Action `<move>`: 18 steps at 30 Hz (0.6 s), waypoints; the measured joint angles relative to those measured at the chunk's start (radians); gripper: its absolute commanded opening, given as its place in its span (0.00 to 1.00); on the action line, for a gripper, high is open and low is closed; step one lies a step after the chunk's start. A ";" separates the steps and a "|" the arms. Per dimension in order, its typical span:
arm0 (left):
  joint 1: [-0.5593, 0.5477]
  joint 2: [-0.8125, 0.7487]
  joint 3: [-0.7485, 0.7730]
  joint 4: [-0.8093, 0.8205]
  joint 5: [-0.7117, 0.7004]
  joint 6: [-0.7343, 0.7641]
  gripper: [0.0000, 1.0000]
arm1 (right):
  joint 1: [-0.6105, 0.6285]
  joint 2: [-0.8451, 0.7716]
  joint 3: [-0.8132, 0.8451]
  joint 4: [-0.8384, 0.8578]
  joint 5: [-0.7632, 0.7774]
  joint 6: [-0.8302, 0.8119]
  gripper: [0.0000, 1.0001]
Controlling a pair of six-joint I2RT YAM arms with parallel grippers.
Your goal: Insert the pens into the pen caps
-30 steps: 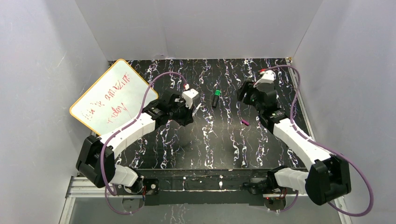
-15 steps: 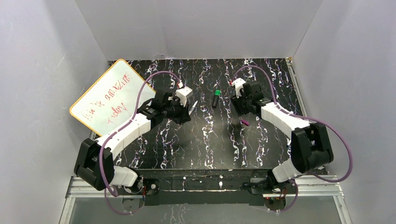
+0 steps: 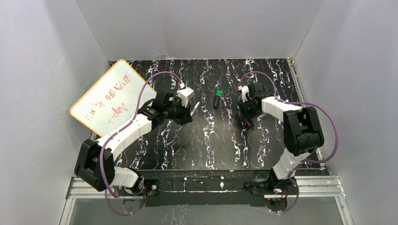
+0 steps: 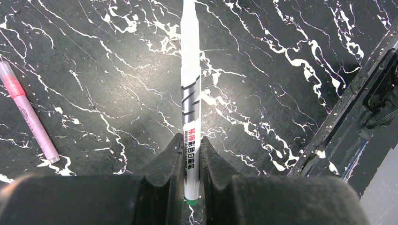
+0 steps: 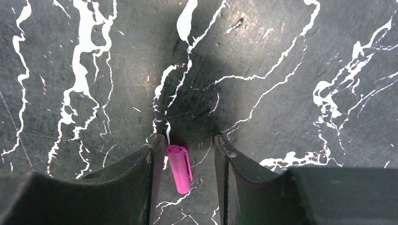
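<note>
**Finding 1, right tool.** In the right wrist view the right gripper [image 5: 187,143] is down at the table [image 5: 300,70] with its jaws partly open. It holds nothing. The magenta cap [image 5: 179,169] lies on the surface between the two fingers. It sits hard against the finger at 9 o'clock, and contact cannot be confirmed. A clear gap separates it from the finger at 3 o'clock.

**Finding 2, governing relation.** The cap's long axis runs roughly 12 to 6 o'clock, tilted slightly towards 11 and 5. It therefore lies along the fingers and across their closing line. In my judgement a closure would take it by its narrow sides, though off-centre, so the cap may slide towards 3 o'clock before it seats. I cannot tell for certain which end is the mouth.

**Finding 3, left tool.** The left gripper [image 4: 190,140] is clamped on the white-grey pen [image 4: 190,84]. The pen projects straight out towards 12 o'clock in the left wrist view, and its green-marked end is at 6 o'clock between the fingers. A pink-bodied pen [image 4: 28,112] lies on the table at 9 o'clock from it, apart.

**Finding 4, layout from above.** The cap is beneath the right arm, so that arm is plainly the nearer. The left gripper stands well apart at about 9 o'clock from the cap. The black pen with green tip [image 3: 217,99] lies between the two arms, untouched.
</note>
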 measured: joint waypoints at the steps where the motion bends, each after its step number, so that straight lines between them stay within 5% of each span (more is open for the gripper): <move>1: 0.000 0.000 0.000 0.000 0.000 0.000 0.00 | 0.000 0.005 0.005 0.000 -0.003 0.000 0.50; 18: 0.003 0.000 0.000 0.003 0.000 0.000 0.00 | 0.002 -0.035 -0.022 -0.022 -0.018 0.084 0.42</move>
